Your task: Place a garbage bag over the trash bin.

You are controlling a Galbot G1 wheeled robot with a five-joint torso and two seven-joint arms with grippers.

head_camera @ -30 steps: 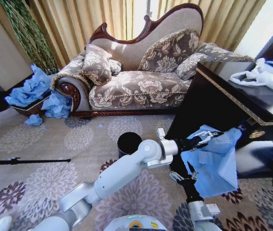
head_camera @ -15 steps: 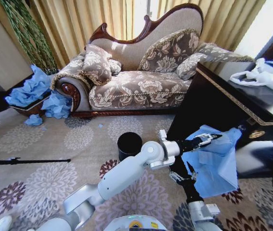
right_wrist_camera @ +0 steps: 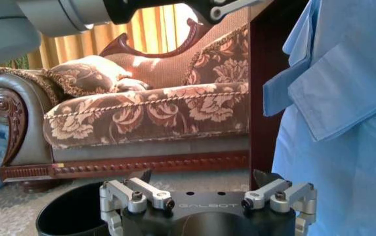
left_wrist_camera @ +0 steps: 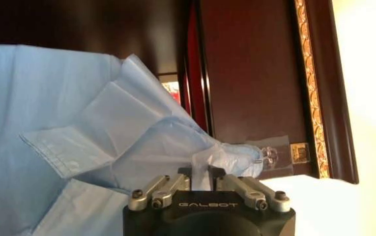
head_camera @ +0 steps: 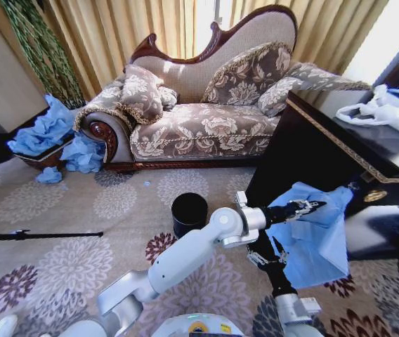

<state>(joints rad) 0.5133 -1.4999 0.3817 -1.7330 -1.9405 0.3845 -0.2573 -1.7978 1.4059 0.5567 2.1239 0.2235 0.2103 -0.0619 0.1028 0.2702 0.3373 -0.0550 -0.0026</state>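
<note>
Far across the patterned carpet [head_camera: 66, 210]: one floral sofa [head_camera: 206, 126] with scrolled dark wood frame, backed by tan curtains [head_camera: 136, 24]. To the right: one dark cabinet [head_camera: 333, 151] with gold trim, white plastic bags [head_camera: 389, 109] on top. Far left: crumpled light-blue plastic sheet [head_camera: 48, 133] heaped beside the sofa's arm.

Near right, in front of the cabinet: one garbage bag [head_camera: 312, 242], thin, light blue, slightly see-through, creased and folded, hung in the air off the floor. At its upper edge: the left gripper [head_camera: 305, 208], fingers closing on a fold of film, seen up close from the left wrist [left_wrist_camera: 201, 179]. Just below, beside the bag's left edge: right gripper [head_camera: 268, 254], fingers spread apart and holding nothing [right_wrist_camera: 204, 179].

Left of both grippers, apart from the bag: one trash bin [head_camera: 189, 213], small, black, cylindrical, upright on the carpet, mouth uncovered.
</note>
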